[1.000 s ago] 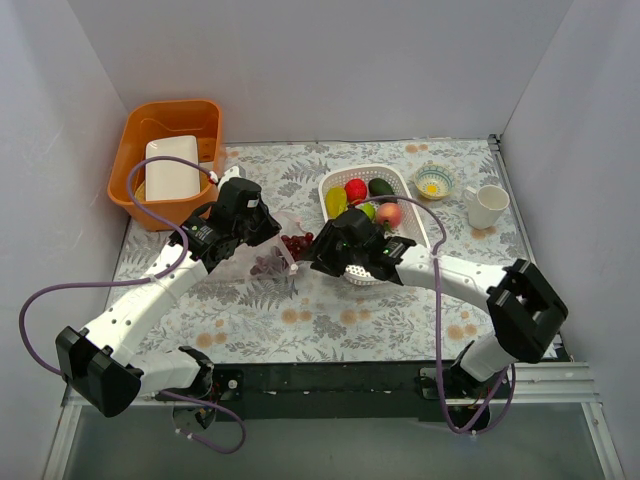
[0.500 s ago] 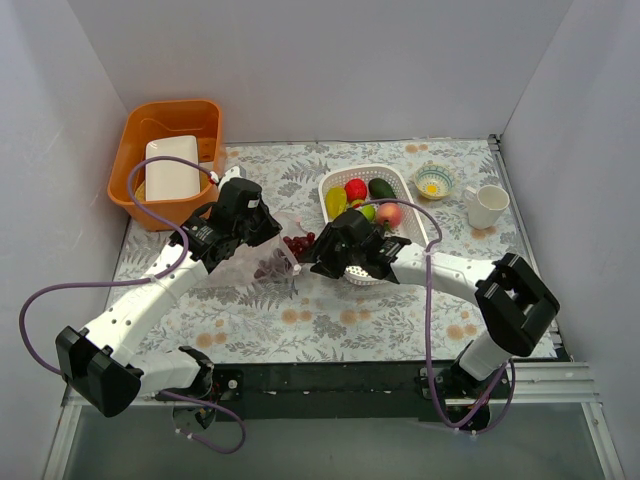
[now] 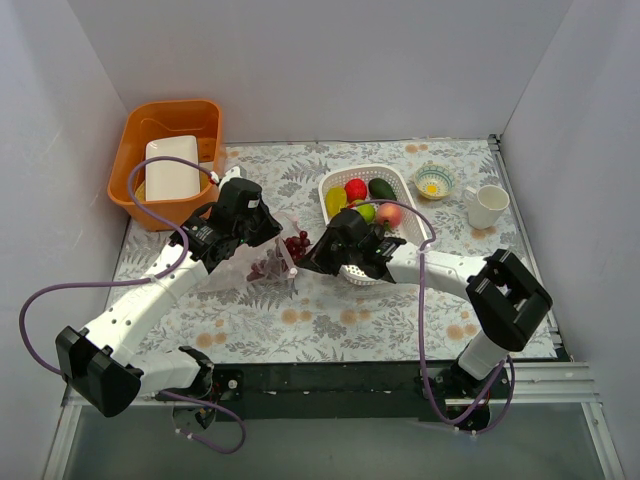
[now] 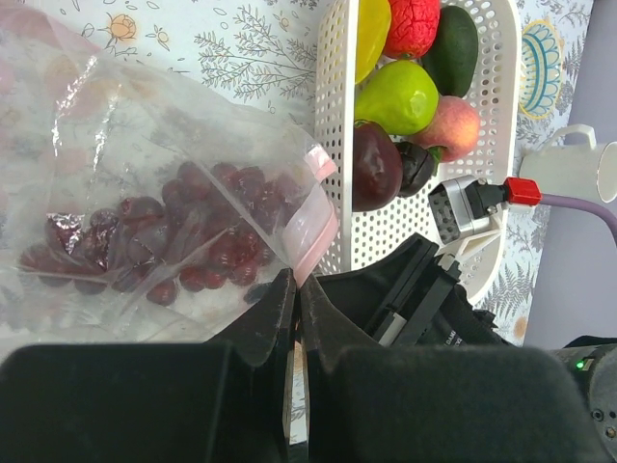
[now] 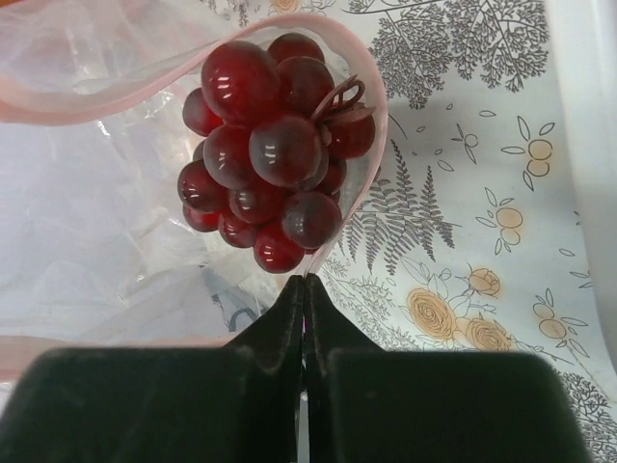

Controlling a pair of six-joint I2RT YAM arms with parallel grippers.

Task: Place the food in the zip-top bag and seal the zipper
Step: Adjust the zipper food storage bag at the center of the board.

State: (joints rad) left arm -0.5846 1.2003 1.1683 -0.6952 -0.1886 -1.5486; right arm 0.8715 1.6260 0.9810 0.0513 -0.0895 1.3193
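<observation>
The surface lies open toward us, and the white basket hems the right side. Just left of it the zip-top bag stretches leftward, its mouth facing the basket. Grapes sit inside that mouth. The left end effector and right end effector each clench the mouth edge by the zipper. We judge the right arm nearer the fruit.

White basket partly behind right arm; mug edge-cropped.
</observation>
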